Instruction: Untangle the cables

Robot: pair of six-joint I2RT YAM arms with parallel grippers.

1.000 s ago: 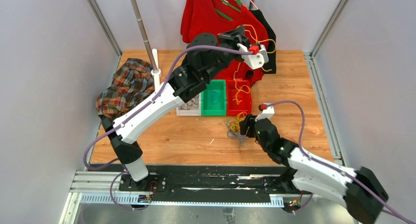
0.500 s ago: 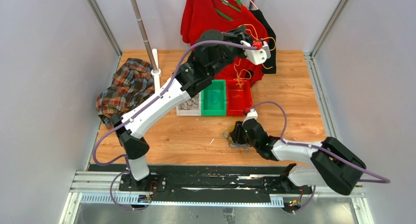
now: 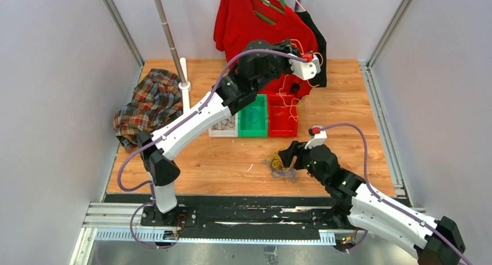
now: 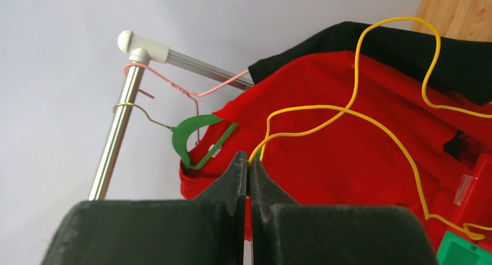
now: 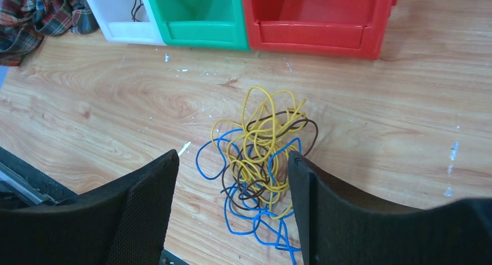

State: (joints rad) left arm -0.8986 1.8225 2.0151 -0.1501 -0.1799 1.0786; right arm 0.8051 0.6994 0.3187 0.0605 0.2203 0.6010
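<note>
A tangle of yellow, blue and dark brown cables point(image 5: 261, 160) lies on the wooden table point(image 3: 220, 160), in front of the bins; in the top view the tangle point(image 3: 277, 163) is small. My right gripper point(image 5: 232, 172) hovers just above it, open, the pile showing between its fingers. My left gripper point(image 4: 248, 166) is raised high at the back by the red shirt, shut on one long yellow cable point(image 4: 348, 105). That yellow cable point(image 3: 285, 97) hangs down in loops over the red bin.
Three bins stand in a row: white point(image 3: 223, 126), green point(image 3: 253, 115) and red point(image 3: 283, 117). A plaid shirt point(image 3: 148, 105) lies at the left. A metal pole point(image 3: 168, 36) and a red shirt point(image 3: 255, 21) on a green hanger stand at the back.
My right gripper opened further and drew back slightly from the tangle. My left arm moved the yellow cable lower.
</note>
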